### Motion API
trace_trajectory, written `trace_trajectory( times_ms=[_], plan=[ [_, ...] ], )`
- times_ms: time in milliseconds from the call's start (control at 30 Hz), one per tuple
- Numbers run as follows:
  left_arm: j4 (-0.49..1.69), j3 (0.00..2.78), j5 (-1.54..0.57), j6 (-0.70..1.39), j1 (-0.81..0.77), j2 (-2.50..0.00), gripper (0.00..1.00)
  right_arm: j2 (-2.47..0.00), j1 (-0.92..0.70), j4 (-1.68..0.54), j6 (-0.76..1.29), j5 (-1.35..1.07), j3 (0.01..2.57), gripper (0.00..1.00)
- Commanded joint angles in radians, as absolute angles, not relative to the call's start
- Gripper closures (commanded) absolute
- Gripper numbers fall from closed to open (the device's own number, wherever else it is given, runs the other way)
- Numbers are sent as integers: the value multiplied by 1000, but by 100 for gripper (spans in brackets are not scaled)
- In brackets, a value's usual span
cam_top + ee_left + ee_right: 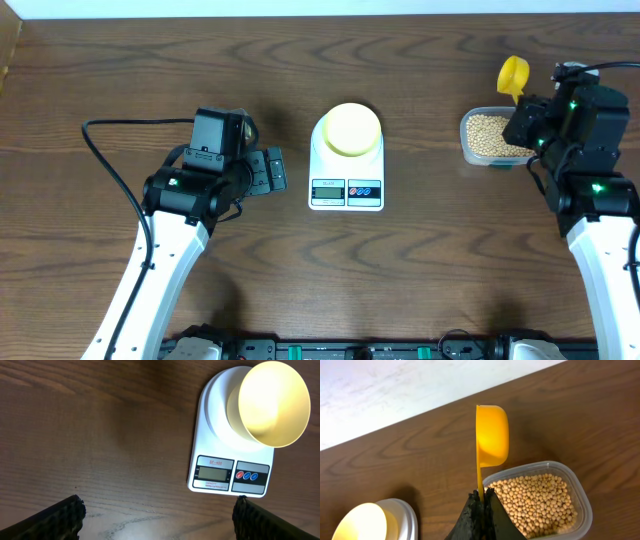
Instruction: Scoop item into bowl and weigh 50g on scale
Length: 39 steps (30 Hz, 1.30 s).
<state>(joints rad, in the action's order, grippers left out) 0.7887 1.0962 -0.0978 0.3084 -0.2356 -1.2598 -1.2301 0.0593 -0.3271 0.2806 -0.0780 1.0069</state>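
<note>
From above, the white scale sits at the centre of the wooden table with the pale yellow bowl on its round platform. The left gripper hangs just left of the scale, apart from it. At the right of the frame a clear tub holds the tan beans. The right gripper is at the tub's upper right corner, and a yellow scoop sticks out beyond it toward the top of the frame. In the left wrist view the left gripper is spread wide and holds nothing, its two dark fingers showing at the lower corners. The scale lies at upper right with its grey display facing the camera, and the bowl on it looks empty. In the right wrist view the right gripper is clenched on the thin handle of the scoop, whose cup rises over the bare wood beyond the tub. The beans fill the tub at lower right. The bowl and the scale show at lower left.
</note>
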Motion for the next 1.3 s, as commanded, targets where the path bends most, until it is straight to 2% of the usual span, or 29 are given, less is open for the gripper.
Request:
trace_trajectory(
  times_ms=[0, 467, 1133, 1233, 1267],
  plan=[
    [793, 1097, -81, 288, -230, -1267, 4, -1231, 73, -303, 291, -77, 1018, 99],
    [793, 1097, -81, 288, -230, -1267, 4, -1235, 73, -202, 223, -77, 1018, 99],
    [740, 1097, -102, 339, -230, -1267, 4, -1235, 71, -227, 223, -81, 1018, 99],
    [679, 1097, -253, 345, -233, -1273, 4, -1235, 71, -220, 223, -81, 1018, 99],
    [659, 1097, -368, 345, -245, -1285, 4, -1235, 71, -220, 223, -81, 1018, 99]
  ],
)
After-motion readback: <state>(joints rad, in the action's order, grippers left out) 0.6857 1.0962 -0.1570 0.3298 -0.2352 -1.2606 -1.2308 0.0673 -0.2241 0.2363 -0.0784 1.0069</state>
